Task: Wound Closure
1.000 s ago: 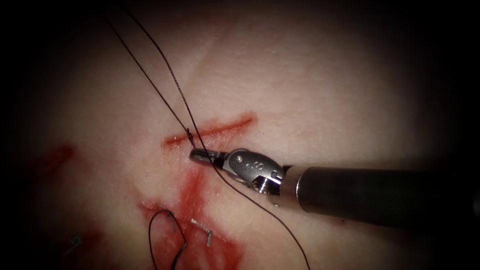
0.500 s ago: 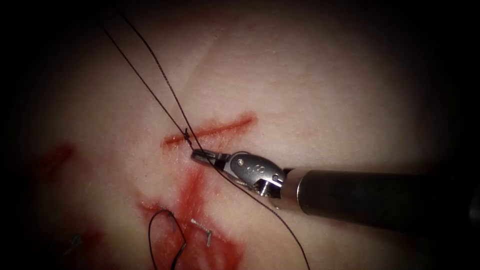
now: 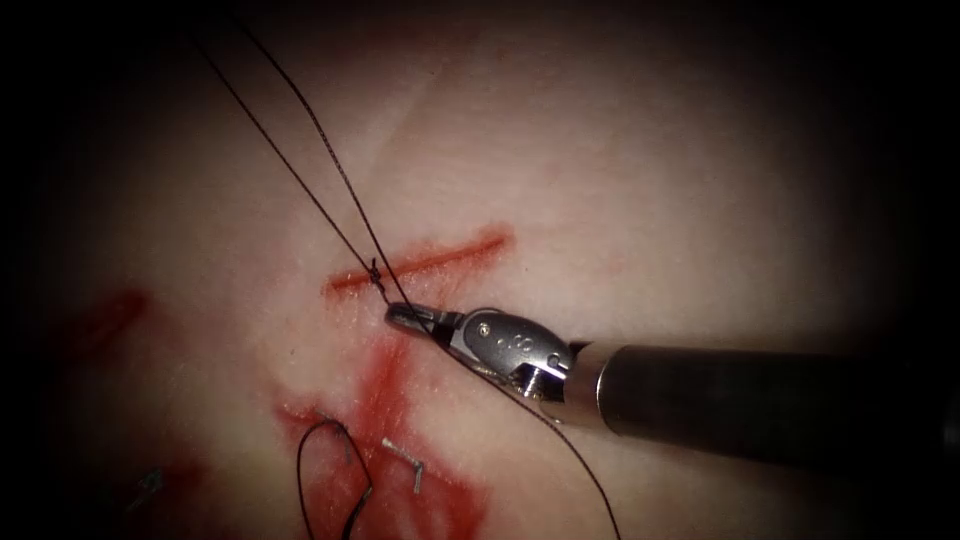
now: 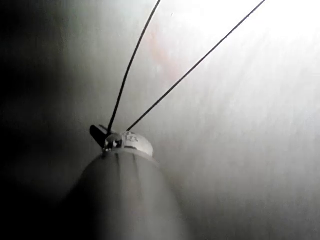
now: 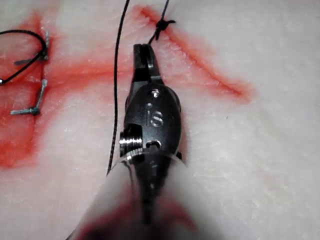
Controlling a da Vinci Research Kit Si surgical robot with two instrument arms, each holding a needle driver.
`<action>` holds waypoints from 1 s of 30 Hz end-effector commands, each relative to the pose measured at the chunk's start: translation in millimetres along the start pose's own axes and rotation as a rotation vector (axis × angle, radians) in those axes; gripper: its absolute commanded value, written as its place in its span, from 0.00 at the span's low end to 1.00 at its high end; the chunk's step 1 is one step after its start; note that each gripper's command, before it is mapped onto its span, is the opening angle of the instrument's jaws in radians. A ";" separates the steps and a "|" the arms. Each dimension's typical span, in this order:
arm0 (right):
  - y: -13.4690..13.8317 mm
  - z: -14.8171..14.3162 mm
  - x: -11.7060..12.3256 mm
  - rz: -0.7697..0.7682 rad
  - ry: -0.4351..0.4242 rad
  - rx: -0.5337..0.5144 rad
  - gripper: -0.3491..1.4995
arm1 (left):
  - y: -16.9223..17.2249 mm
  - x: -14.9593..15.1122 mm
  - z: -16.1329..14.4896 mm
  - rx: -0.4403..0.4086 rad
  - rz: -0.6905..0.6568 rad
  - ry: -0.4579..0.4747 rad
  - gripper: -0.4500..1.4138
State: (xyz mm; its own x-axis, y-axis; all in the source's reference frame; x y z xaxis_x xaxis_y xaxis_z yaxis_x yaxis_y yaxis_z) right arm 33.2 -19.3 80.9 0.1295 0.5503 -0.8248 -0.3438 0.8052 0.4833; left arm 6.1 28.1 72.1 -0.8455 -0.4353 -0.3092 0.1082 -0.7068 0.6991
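Right tool [image 3: 400,318] comes in from the right, tip just below the left end of the cut [image 3: 420,262] on the tissue [image 3: 650,180]. Its fingers [image 5: 142,57] look closed, pinching the thread [image 3: 300,175] right under the knot [image 3: 374,268]; the right wrist view shows the same closed tip [image 5: 142,55] just beside the knot [image 5: 162,24] on the cut [image 5: 200,60].

One strand runs taut from the knot up and to the left, out into the dark. A second strand beside it crosses in front of the right tool's jaws and trails down toward the lower edge of the endoscope view.

Left tool [image 4: 100,135] seen from its wrist view: two thread [image 4: 130,65] strands converge at its tip, so it seems to be holding thread, but whether its fingers are open or closed, cannot tell.

Red fluid [image 3: 385,390] is smeared below the cut. A dark loop of thread [image 3: 320,470] lies in it, with pale cut ends of thread [image 3: 405,462] beside the loop. Needle: cannot make it out.
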 end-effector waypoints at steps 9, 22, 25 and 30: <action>0.7 0.6 2.7 0.034 0.057 0.098 0.00 | 0.5 6.2 -0.9 0.050 -0.158 0.229 0.00; 1.9 0.4 4.5 0.052 0.014 0.064 0.88 | 1.2 15.2 -4.9 0.067 -0.268 0.449 0.00; 1.8 0.4 4.8 0.004 -0.042 0.067 0.91 | 0.3 16.4 -6.7 0.061 -0.290 0.486 0.00; 2.3 0.9 5.7 -0.046 -0.061 0.046 0.90 | -0.8 18.5 -9.2 0.069 -0.318 0.537 0.00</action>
State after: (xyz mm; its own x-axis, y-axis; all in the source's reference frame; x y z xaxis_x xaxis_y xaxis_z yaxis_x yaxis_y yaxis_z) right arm 33.2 -13.8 77.0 0.2039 0.5220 -0.8282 -0.2968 0.8391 0.4558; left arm -4.4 14.6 58.9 -0.4412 -0.4396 -0.7823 -0.1570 -0.8205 0.5497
